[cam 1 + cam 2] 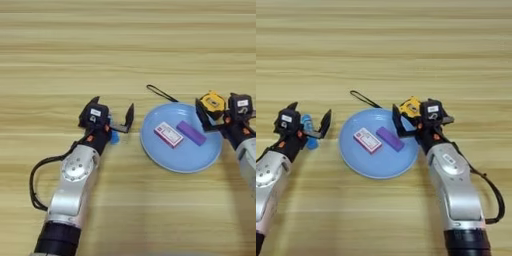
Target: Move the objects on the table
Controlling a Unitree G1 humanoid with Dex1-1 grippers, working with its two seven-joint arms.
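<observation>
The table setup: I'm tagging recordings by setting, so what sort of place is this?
Probably a lab or office tabletop test bench, though no room shows. A plain light-wood table holds a glue stick, a tape measure, and a blue plate with a red-and-white box and a purple block on it.

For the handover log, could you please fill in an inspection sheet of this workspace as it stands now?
Surface: wooden table, plank grain.
Job's things: red-and-white box and purple block lie on the blue plate; yellow tape measure at the plate's far right rim, strap trailing left; blue glue stick mostly hidden under the left gripper.
Clutter: nothing seen.
Grippers: left gripper open over the glue stick; right gripper open at the tape measure.
Cables: black cable along each arm.
Surroundings: nothing seen.
</observation>
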